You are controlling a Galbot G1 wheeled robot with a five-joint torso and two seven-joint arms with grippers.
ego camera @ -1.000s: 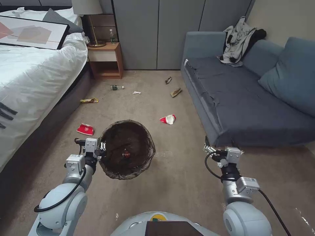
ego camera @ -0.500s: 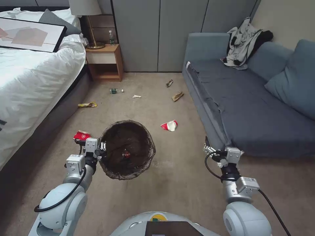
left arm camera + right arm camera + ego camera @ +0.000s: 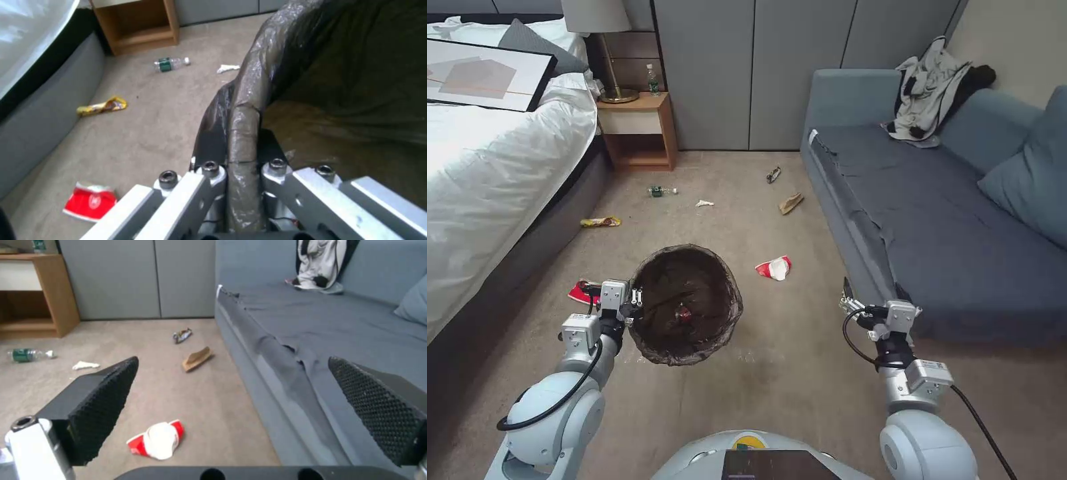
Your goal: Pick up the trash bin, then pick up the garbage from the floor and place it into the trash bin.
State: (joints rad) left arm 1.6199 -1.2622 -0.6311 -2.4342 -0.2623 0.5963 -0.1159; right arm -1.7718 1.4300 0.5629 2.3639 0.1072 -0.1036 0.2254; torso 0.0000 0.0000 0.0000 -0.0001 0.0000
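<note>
One trash bin point(image 3: 686, 305), lined with a dark bag, is held above the floor point(image 3: 760, 373) by the left hand point(image 3: 635, 298), whose two fingers are clamped on the near-left part of the bagged rim, one inside and one outside. One small red item is seen lying in the bin's bottom. The right hand point(image 3: 847, 298) is held in the air beside the sofa point(image 3: 934, 220), its two padded fingers spread wide with nothing between them. Seven pieces of garbage are counted on the floor: two crushed red-and-white cups, one point(image 3: 774, 267) just right of the bin and one point(image 3: 579, 291) partly hidden behind the left hand; one yellow wrapper point(image 3: 600, 221) near the bed point(image 3: 487, 173); one small bottle point(image 3: 660, 191); one white tissue point(image 3: 704, 203); one brown paper scrap point(image 3: 790, 203); and one dark wrapper point(image 3: 773, 175) close to the sofa's corner. One upright bottle point(image 3: 654, 79) is noted on the nightstand point(image 3: 639, 127).
</note>
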